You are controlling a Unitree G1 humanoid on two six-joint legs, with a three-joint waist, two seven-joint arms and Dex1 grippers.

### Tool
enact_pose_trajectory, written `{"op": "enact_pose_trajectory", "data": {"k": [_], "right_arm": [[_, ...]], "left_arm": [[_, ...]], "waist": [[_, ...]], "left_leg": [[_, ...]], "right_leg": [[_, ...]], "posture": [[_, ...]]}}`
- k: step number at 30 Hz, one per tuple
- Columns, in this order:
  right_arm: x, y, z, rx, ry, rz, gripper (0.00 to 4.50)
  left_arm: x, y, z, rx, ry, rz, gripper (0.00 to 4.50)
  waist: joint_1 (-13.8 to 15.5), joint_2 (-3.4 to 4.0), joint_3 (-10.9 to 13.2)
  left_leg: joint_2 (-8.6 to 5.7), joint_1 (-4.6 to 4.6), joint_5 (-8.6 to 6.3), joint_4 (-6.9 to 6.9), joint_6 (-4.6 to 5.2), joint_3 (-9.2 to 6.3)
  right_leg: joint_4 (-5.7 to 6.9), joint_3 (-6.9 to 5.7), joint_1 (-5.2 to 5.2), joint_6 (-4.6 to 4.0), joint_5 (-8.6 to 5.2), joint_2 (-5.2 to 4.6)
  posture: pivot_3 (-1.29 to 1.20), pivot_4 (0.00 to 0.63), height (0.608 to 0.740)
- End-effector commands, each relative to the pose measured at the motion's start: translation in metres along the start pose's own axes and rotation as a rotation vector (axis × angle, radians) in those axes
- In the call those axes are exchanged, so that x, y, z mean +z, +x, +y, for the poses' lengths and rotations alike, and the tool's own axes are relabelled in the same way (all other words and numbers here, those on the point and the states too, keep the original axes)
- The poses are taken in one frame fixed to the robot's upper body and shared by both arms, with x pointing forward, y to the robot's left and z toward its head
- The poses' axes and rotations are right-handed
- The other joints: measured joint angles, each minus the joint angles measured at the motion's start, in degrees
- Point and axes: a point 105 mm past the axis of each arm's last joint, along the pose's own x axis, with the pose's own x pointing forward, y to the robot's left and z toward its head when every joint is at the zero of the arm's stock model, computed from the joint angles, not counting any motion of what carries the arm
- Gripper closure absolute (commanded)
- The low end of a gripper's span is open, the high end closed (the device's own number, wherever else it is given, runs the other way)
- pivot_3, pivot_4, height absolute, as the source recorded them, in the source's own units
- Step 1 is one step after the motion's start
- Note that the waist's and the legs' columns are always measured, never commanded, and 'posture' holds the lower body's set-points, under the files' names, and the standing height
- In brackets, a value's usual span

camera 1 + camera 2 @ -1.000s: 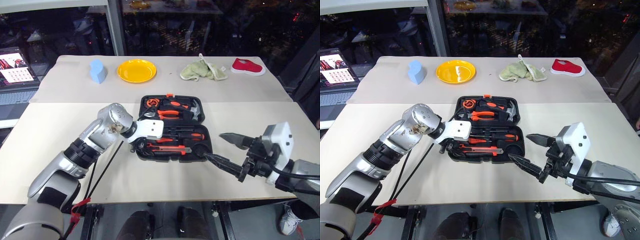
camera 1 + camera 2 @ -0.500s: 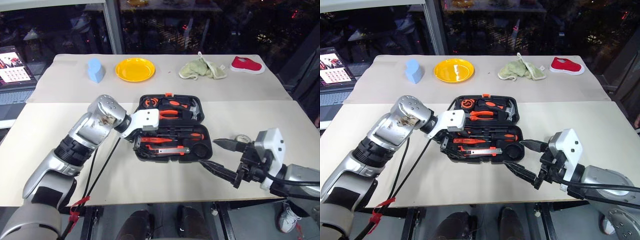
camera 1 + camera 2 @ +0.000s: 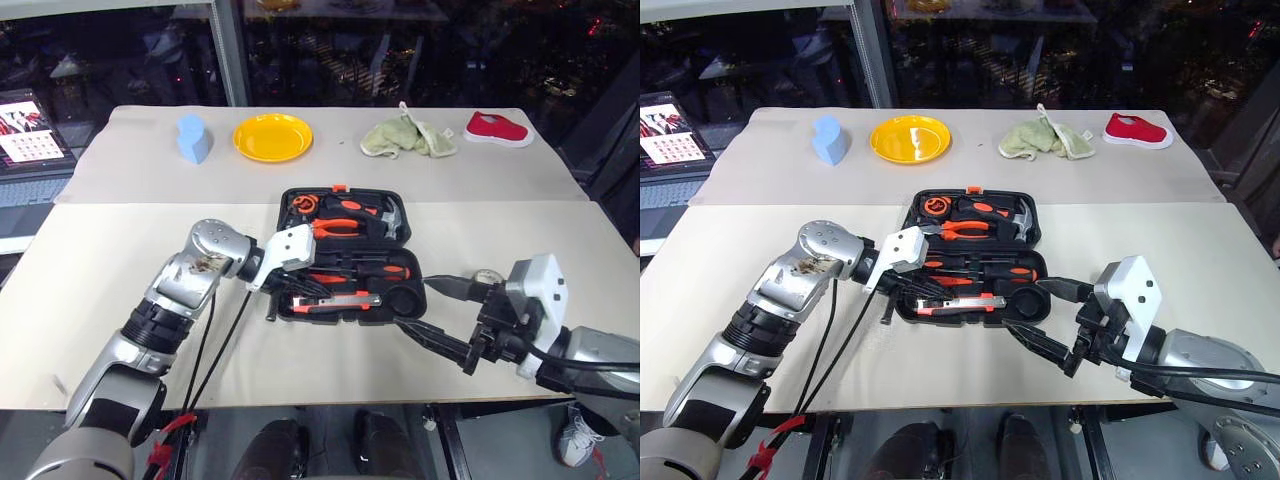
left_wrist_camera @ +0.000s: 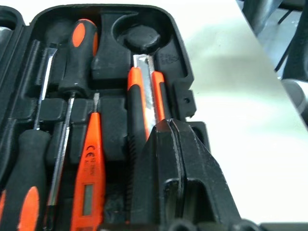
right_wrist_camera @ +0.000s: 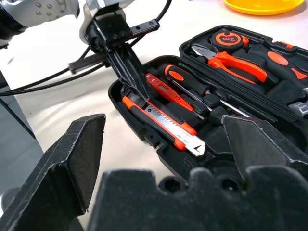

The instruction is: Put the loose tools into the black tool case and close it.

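The black tool case (image 3: 283,205) lies open in the middle of the table. Its near half holds two orange-and-black screwdrivers (image 4: 77,53), a slim orange tester (image 4: 89,163) and the utility knife (image 3: 335,300). My left gripper (image 4: 168,126) is shut, its fingertips resting on the rear end of the knife (image 5: 163,118) and nothing between them. By the case's near right corner my right gripper (image 3: 413,302) hovers open and empty. Behind that hand a small grey tape roll (image 3: 487,275) lies on the table.
The case's far half holds orange-handled pliers (image 3: 345,228), a hammer (image 3: 385,212) and a tape measure (image 3: 303,204). At the table's back stand a blue object (image 3: 193,138), a yellow plate (image 3: 273,137), a green cloth (image 3: 407,138) and a red shoe (image 3: 497,128).
My left gripper shut and tilted down onto the knife's rear end. The right arm moved slightly. The camera shifted slightly.
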Motion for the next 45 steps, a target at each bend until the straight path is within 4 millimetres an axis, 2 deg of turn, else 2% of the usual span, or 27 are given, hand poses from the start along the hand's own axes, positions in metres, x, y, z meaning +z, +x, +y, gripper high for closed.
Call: {"op": "enact_pose_trajectory", "data": {"k": [1,5,10,16,23,25,35,40,42,45], "right_arm": [[0.011,-0.002,0.004,0.001,-0.043,-0.032,0.0],[0.01,-0.003,0.005,0.007,-0.031,-0.034,0.0],[0.009,0.001,0.01,0.034,-0.014,-0.042,0.0],[0.01,0.003,0.011,0.049,-0.016,-0.036,0.0],[0.011,0.001,0.011,0.06,-0.021,-0.021,0.0],[0.012,0.0,0.012,0.062,-0.022,-0.021,0.0],[0.012,-0.002,0.01,0.051,-0.023,-0.022,0.0],[0.012,-0.002,0.009,0.04,-0.024,-0.021,0.0],[0.008,-0.004,0.005,0.018,-0.022,-0.012,0.0],[-0.003,-0.009,-0.01,-0.073,-0.001,0.004,0.0]], "left_arm": [[-0.004,0.001,0.01,0.057,0.035,0.002,4.45],[0.001,0.011,0.01,0.056,0.032,-0.084,4.45],[-0.015,0.015,0.003,0.035,0.068,-0.021,4.45],[-0.032,0.018,0.007,0.086,0.156,0.045,4.45],[-0.041,0.028,0.002,0.07,0.174,0.054,4.45],[-0.047,0.03,0.004,0.08,0.196,0.077,4.45],[-0.064,0.04,0.006,0.062,0.2,0.127,4.45],[-0.057,0.038,0.01,0.069,0.196,0.089,4.45],[-0.042,0.033,0.011,0.074,0.145,0.005,4.45],[-0.02,0.012,0.005,0.026,0.03,-0.095,4.45]], "waist": [[0.01,0.0,0.0],[0.37,0.0,0.0],[0.61,0.0,0.0],[0.7,0.0,-0.01],[0.7,0.0,-0.01],[0.72,0.0,-0.01],[0.89,0.0,-0.06],[1.16,0.0,-0.11],[1.06,-0.01,-0.11],[0.73,-0.04,-0.09]], "left_leg": [[0.0,0.0,0.0,0.0,0.0,0.0],[-0.01,-0.03,-0.01,0.01,0.03,0.0],[-0.01,-0.05,-0.04,0.01,0.07,0.02],[0.0,0.07,-0.07,0.02,0.13,0.02],[0.05,0.84,-0.29,0.0,0.5,-0.02],[0.05,0.9,-0.3,0.02,0.53,-0.01],[0.05,0.96,-0.3,0.03,0.53,-0.02],[0.05,1.01,-0.29,0.06,0.54,-0.06],[0.05,1.01,-0.29,0.06,0.55,-0.05],[0.05,0.89,-0.28,0.05,0.57,-0.05]], "right_leg": [[0.0,0.0,0.0,0.0,0.0,0.0],[-0.01,-0.04,0.0,0.01,0.01,-0.02],[-0.03,-0.02,-0.05,0.02,0.02,-0.02],[-0.02,-0.01,0.09,-0.01,0.04,-0.07],[-0.11,-0.04,0.94,0.04,-0.01,-0.09],[-0.13,-0.04,1.02,0.43,-0.24,-0.11],[-0.12,-0.02,1.1,0.44,-0.25,-0.18],[-0.17,-0.02,1.25,0.49,-0.26,-0.3],[-0.18,-0.02,1.27,0.51,-0.27,-0.3],[-0.15,-0.05,1.09,0.54,-0.29,-0.25]], "posture": [[0.0,0.15,0.74],[0.0,0.15,0.74],[0.0,0.15,0.74],[0.0,0.15,0.74],[0.0,0.15,0.74],[0.0,0.15,0.74],[0.0,0.15,0.74],[0.0,0.15,0.74],[0.0,0.15,0.74],[0.0,0.15,0.74]]}}
